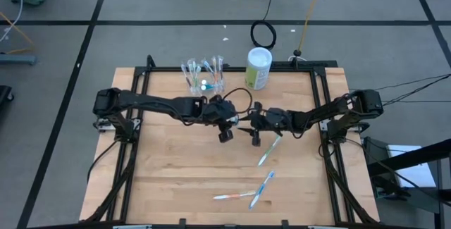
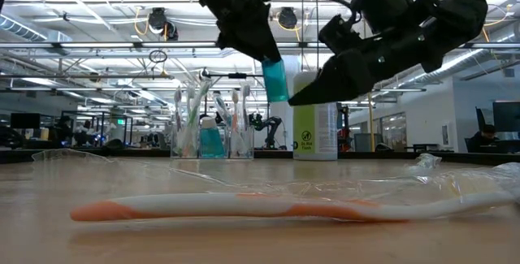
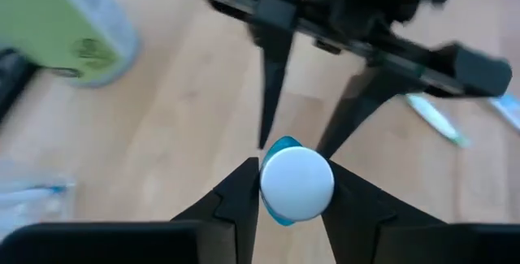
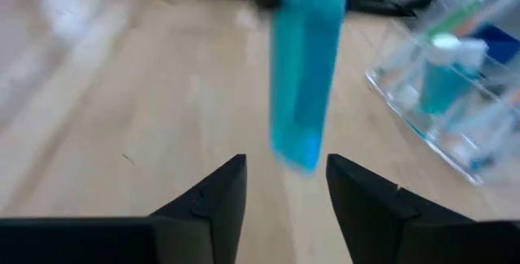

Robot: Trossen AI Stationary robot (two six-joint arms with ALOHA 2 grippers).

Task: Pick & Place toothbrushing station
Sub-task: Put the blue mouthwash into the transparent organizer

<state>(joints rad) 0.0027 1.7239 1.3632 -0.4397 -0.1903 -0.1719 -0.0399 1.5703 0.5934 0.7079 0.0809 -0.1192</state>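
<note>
A clear holder (image 1: 204, 78) with toothbrushes and blue tubes stands at the table's far side, left of centre. Over the middle of the table my left gripper (image 1: 231, 120) is shut on a short blue toothpaste tube (image 2: 275, 79) with a white cap (image 3: 296, 183). My right gripper (image 4: 286, 179) faces it from the table's right, open. Its two fingers stand on either side of the tube's lower end (image 4: 297, 152) with a gap on both sides. My left gripper pinches the tube at its cap end (image 3: 272, 187) between its two fingers. The fingers slant down from the table's left. The tube hangs below them, roughly upright with the cap uppermost, clear of the table.
A white-and-green canister (image 1: 258, 67) stands right of the holder at the far edge. Loose toothbrushes (image 1: 270, 150) (image 1: 262, 188) (image 1: 232, 196) lie on the near right part of the table. One orange-and-white brush (image 2: 244, 209) lies in clear wrapping close to the low camera.
</note>
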